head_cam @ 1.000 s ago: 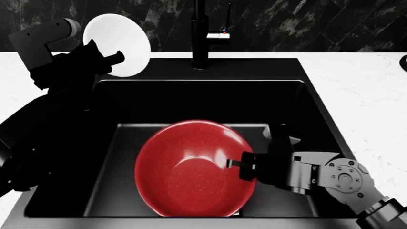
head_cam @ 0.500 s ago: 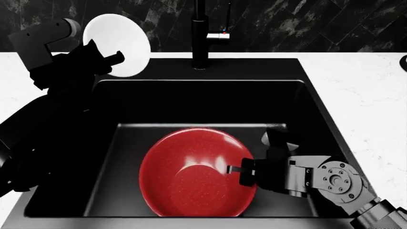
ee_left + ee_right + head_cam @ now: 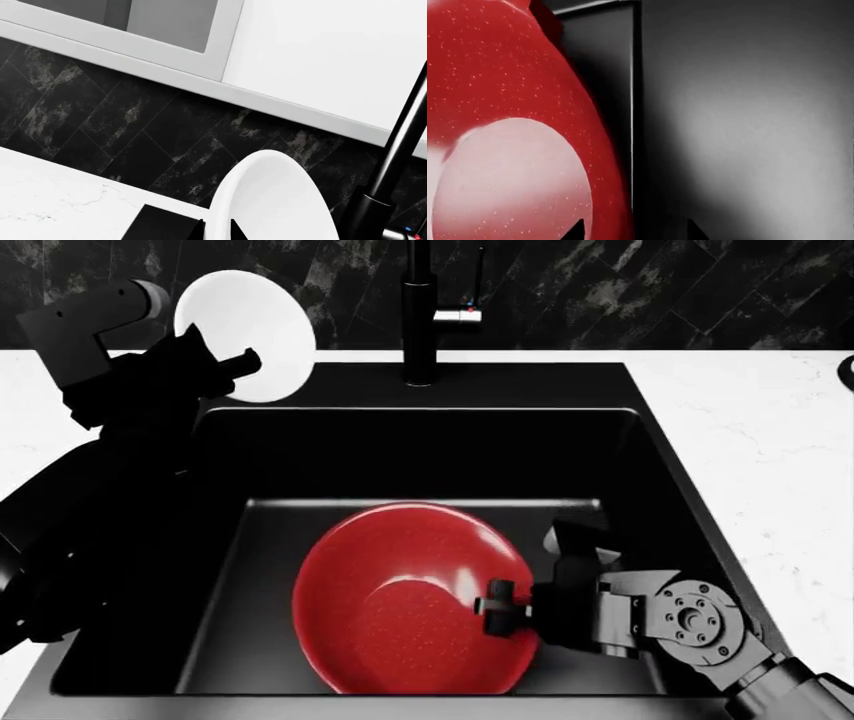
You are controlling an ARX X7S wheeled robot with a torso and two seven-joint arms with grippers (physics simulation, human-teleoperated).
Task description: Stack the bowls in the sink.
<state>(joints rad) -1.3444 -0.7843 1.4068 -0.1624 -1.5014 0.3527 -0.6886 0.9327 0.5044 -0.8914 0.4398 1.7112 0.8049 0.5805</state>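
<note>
Red bowl (image 3: 400,600) has the open right gripper around its rim low in the sink (image 3: 667,470); the white bowl (image 3: 247,335) is pinched aloft, upper left, by the left gripper (image 3: 234,365), for stacking.

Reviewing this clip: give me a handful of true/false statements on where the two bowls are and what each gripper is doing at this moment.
1. The red bowl is inside the sink. True.
2. The white bowl rests inside the red bowl. False: it is held up by the left gripper, above the sink's back left corner, apart from the red bowl.
3. The right gripper is at the red bowl's rim. True.
4. The red bowl lies flat on the sink floor. False: it is tilted, its inside facing the camera.
5. The faucet stands behind the sink. True.
</note>
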